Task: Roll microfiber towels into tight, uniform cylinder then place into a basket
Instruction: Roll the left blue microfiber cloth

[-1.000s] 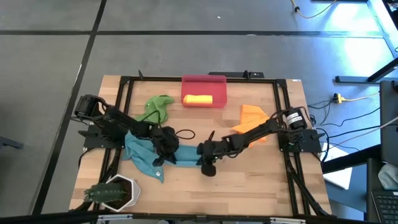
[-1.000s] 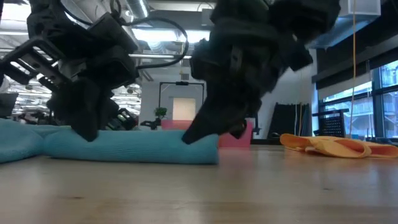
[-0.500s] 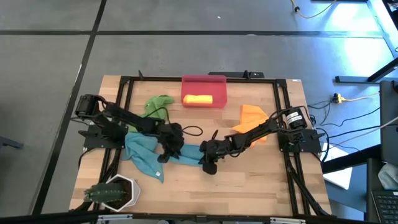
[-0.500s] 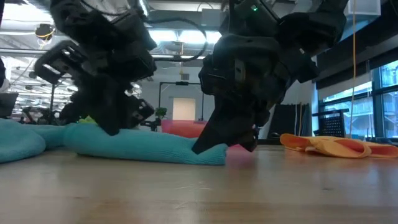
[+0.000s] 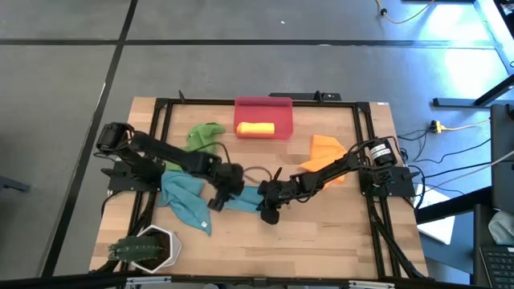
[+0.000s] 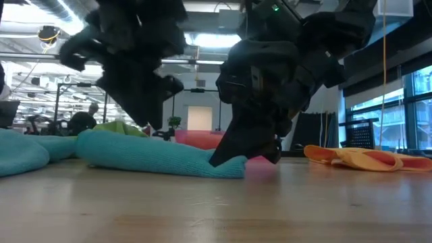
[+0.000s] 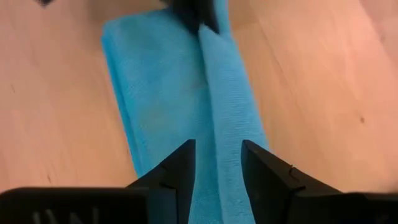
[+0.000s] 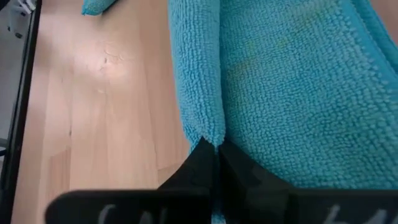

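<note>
Two teal towels (image 5: 186, 199), one green (image 5: 202, 134), one orange (image 5: 326, 152) and one yellow (image 5: 255, 128) are counted, the rolled teal towel (image 6: 158, 154) being pinched by the closed right gripper (image 5: 268, 205) at its 3 o'clock end, the parted left gripper (image 5: 225, 191) raised above it.

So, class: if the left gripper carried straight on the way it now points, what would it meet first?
The left gripper, fingers apart, points along the teal towel's rolled ridge; probably that towel first, though its height above is unclear.
</note>
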Available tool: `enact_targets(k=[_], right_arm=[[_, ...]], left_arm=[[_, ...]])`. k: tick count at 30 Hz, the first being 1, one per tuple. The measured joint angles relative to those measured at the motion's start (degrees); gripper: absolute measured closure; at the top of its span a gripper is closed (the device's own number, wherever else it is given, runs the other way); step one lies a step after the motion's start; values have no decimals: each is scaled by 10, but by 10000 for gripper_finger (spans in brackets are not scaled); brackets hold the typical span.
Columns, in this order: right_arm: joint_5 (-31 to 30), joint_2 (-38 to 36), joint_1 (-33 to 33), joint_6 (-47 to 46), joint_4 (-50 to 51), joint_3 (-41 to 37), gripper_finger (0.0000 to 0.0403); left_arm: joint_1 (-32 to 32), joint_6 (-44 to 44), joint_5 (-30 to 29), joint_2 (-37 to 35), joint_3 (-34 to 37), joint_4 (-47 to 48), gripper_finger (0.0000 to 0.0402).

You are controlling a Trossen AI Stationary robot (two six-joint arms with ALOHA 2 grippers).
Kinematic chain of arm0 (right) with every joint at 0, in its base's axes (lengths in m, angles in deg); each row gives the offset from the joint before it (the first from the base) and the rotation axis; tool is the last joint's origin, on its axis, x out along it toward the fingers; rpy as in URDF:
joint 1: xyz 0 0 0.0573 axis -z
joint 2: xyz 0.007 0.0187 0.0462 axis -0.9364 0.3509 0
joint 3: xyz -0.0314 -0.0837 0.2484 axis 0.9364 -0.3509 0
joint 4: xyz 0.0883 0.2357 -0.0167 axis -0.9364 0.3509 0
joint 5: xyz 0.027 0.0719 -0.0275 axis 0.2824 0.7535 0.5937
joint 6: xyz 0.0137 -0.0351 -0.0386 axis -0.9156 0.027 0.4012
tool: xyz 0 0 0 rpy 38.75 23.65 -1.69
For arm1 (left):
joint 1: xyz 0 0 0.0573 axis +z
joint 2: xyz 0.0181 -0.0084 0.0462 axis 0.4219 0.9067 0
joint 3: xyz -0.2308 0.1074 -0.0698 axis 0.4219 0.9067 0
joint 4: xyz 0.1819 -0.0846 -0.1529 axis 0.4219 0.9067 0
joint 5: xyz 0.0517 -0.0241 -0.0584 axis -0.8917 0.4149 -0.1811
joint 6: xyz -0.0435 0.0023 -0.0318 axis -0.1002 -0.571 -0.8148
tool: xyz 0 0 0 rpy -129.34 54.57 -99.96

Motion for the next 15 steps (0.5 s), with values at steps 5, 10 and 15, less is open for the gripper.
enact_targets(k=[5, 10, 15], right_arm=[[-5, 0, 0, -15, 1, 0, 390], [-9, 0, 1, -31, 1, 0, 389], [3, 1, 2, -46, -1, 0, 388]], left_arm=[[-73, 13, -98, 0, 7, -35, 284], [-137, 30, -191, 12, 15, -63, 286], [-179, 72, -289, 46, 15, -88, 287]])
